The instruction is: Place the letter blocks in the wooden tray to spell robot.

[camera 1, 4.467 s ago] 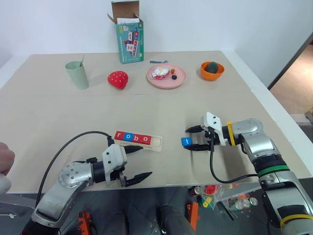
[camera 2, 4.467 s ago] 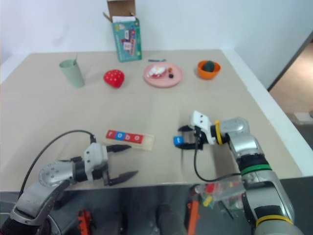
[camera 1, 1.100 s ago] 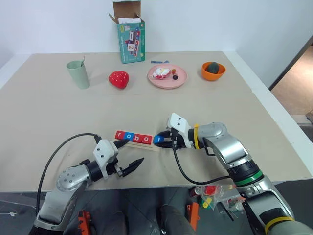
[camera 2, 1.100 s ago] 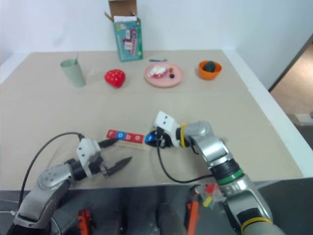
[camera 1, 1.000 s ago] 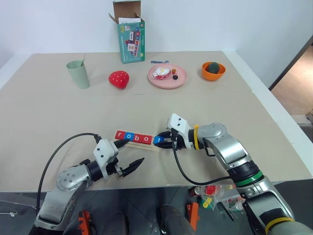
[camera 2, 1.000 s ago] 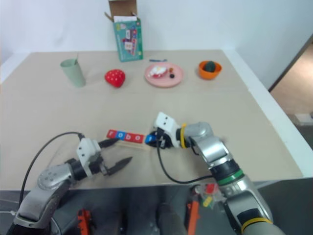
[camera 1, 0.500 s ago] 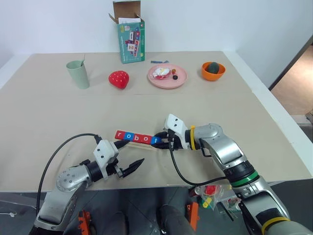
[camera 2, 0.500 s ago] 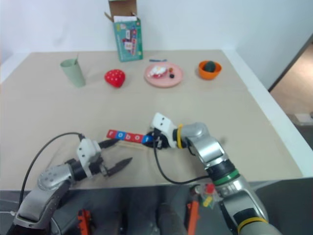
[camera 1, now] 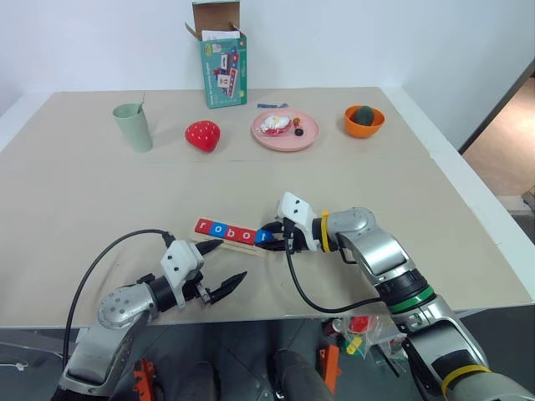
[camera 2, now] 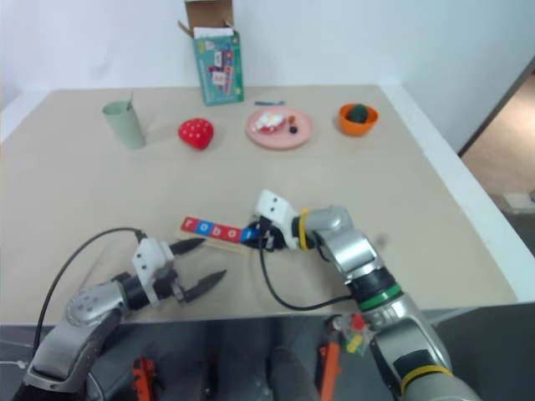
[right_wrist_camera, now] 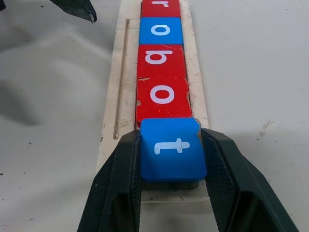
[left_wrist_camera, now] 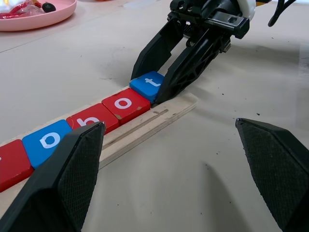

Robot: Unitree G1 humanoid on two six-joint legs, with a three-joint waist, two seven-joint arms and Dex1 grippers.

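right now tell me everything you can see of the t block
The t block is a small flat blue square tile with rounded corners and a white lowercase t. It looks painted. It sits at the tray's open end, next to the red o, pinched on two sides by the right gripper.

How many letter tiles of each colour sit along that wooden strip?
Red letter tiles: 3, r, b, o
Blue letter tiles: 2, o, t
Total: 5, on the wooden tray
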